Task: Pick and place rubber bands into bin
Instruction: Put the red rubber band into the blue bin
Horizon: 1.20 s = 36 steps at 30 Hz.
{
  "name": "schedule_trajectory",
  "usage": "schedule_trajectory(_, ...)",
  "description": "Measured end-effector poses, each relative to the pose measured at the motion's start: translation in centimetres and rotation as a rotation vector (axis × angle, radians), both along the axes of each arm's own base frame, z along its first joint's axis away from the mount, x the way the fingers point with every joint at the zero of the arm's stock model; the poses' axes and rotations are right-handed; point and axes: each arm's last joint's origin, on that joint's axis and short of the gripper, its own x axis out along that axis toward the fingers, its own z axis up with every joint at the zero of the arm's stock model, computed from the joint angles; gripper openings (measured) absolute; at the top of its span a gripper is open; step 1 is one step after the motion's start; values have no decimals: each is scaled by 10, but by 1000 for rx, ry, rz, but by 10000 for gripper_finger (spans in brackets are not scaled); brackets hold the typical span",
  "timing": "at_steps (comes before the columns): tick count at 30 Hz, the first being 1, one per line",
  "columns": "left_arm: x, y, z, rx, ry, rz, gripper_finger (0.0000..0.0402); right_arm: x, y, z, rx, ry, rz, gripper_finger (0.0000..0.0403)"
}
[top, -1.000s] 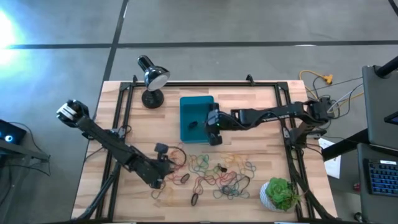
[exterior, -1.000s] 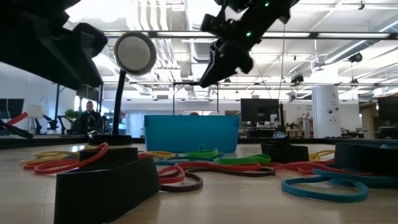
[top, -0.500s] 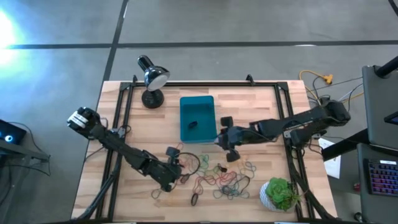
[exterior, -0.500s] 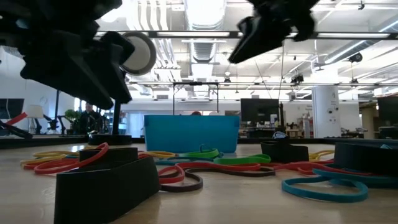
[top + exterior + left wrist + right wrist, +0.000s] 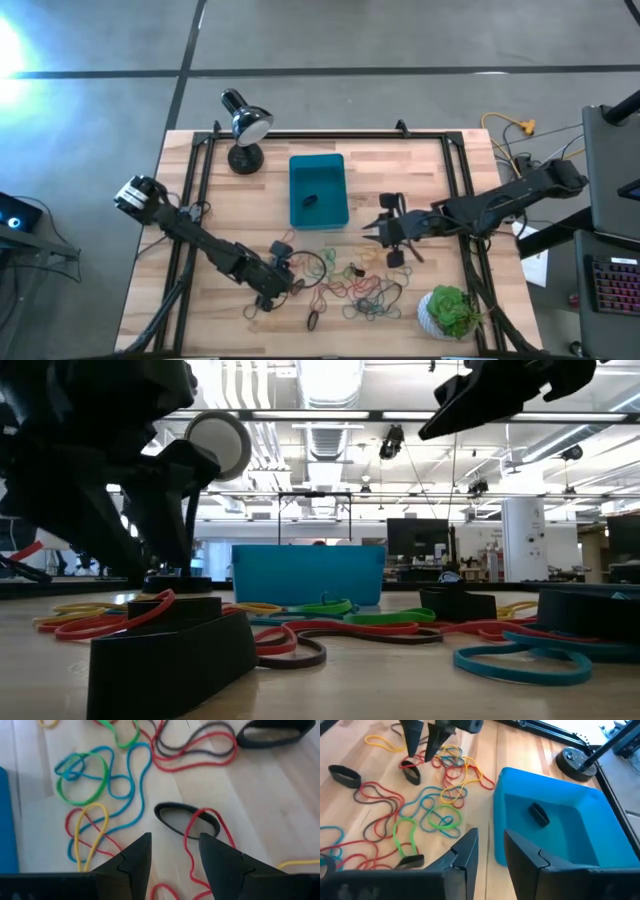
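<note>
Many rubber bands (image 5: 355, 282) in red, green, blue, yellow and black lie loose on the wooden table, near of the teal bin (image 5: 318, 172). One black band (image 5: 538, 814) lies inside the bin (image 5: 555, 840). My left gripper (image 5: 175, 845) is open and empty, pointing down just above a black band (image 5: 172, 817) crossed by a red one (image 5: 212, 820) at the pile's left side (image 5: 292, 278). My right gripper (image 5: 370, 233) is open and empty, in the air right of the bin and above the pile; its wrist view (image 5: 490, 842) looks across the bands to the bin.
A black desk lamp (image 5: 245, 125) stands at the far left of the bin. A green plant in a white pot (image 5: 450, 312) stands at the near right corner. Black rails (image 5: 200, 190) run along the table's sides. Bare wood lies right of the bin.
My right gripper has drawn back from the bin's right wall toward the table's right and near edges, and now hangs over the bands' far side. My left gripper has gone a little toward the table's right, in over the bands. The bands have stayed where they were.
</note>
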Motion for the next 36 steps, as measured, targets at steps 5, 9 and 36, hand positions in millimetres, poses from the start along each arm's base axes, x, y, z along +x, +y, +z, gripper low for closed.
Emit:
schedule_trajectory(5, 0, 0, -8, 5, 34, -4, 150, -3, 2, 1, -3, -10, -4, 76)
schedule_trajectory(9, 2, 0, -13, -3, 56, 14, 150, -3, 3, 2, -6, -13, 3, 70)
schedule_trajectory(36, 3, 2, -10, -17, 47, -5, 1, -3, 3, 2, 3, -15, 1, 63)
